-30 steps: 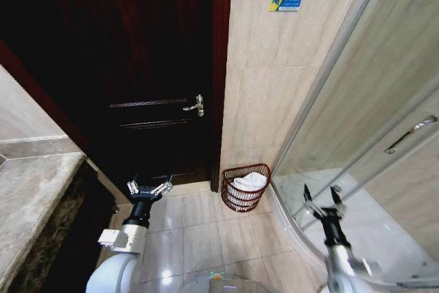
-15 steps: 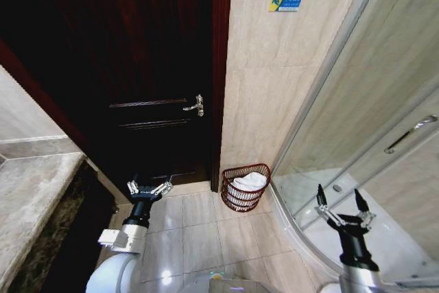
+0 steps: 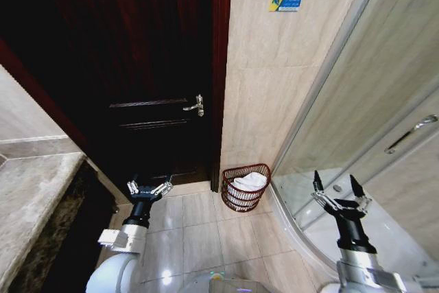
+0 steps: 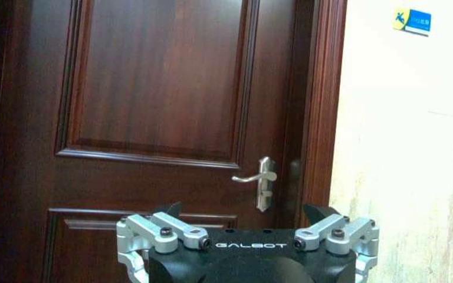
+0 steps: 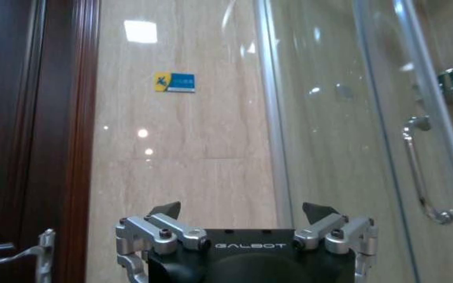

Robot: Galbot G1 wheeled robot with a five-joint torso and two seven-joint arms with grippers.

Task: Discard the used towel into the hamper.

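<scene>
Red-brown wire hamper (image 3: 245, 186) stands on the tiled floor (image 3: 199, 238) at the foot of the beige wall (image 3: 274, 87), just right of the dark wooden door (image 3: 137, 66) and just left of the curved glass shower screen (image 3: 357, 101). White towel (image 3: 248, 182) lies inside the hamper, its top showing at the rim.

Left gripper (image 3: 149, 189) hangs left of the hamper, in front of the lower part of the door, jaws spread open with nothing between them. Left wrist view confirms this: left gripper (image 4: 246, 219) faces the door panel, with the metal door handle (image 4: 259, 181) beyond it.

Right gripper (image 3: 341, 199) is raised right of the hamper, well apart from it, in front of the shower screen. Its jaws are likewise spread wide and empty. In the right wrist view the right gripper (image 5: 245, 217) points at the wall, where a small blue and yellow sign (image 5: 174, 82) is fixed above; the shower handle (image 5: 423, 177) shows on the glass.
</scene>
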